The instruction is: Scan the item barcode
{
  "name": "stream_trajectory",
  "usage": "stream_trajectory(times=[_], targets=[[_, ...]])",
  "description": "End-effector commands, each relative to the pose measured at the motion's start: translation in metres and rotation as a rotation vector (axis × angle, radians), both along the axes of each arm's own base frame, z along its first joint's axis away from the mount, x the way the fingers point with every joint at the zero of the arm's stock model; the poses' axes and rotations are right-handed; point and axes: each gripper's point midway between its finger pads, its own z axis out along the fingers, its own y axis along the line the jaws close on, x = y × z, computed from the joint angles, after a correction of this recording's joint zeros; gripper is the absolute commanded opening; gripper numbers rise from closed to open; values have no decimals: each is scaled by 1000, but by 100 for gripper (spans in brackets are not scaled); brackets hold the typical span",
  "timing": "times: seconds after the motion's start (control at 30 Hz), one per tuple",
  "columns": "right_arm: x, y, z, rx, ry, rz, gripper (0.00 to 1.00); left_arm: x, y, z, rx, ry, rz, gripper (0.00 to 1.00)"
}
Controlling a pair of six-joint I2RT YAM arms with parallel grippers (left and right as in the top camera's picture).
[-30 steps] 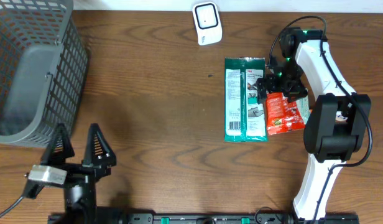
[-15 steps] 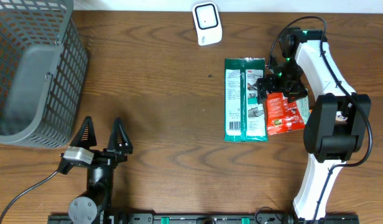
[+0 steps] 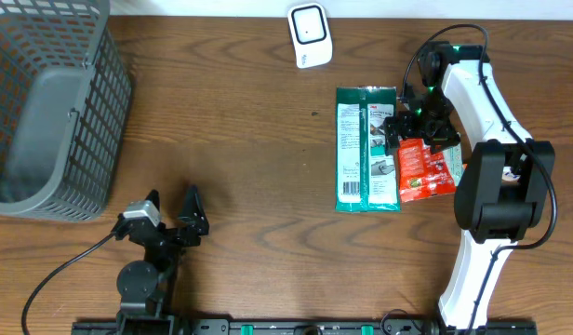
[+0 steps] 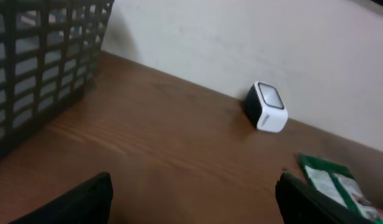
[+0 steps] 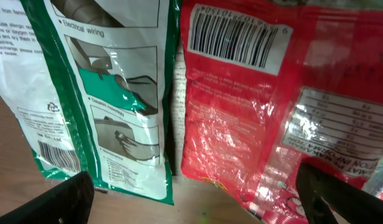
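In the right wrist view, the green packet (image 5: 117, 93) bears the words "Electrical wiring" at ten o'clock, a recycling triangle (image 5: 53, 107) at nine o'clock and a striped code (image 5: 58, 158) at eight o'clock. The red packet (image 5: 241, 137) carries a barcode (image 5: 238, 40) at twelve o'clock, its digits too warped to read, and a small-print table (image 5: 341, 121) at three o'clock, illegible.

Right arm (image 3: 486, 102): white shells, black joints, green light (image 3: 457, 48), looped black cable (image 3: 415, 58). Left arm (image 3: 139, 279): all black, silver-grey block (image 3: 138, 212), trailing black cable (image 3: 77, 256).
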Motion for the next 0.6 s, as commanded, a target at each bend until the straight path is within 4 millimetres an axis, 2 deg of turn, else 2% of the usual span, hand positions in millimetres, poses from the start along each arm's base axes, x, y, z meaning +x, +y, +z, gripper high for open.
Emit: stream_trajectory(times=[0.0,0.57], targets=[[5,-2,15,0,-48,-7,99,-2,0,-13,92,41,-14,85],[5,-2,15,0,-49,-7,99,-2,0,-13,103,43,-15,84]])
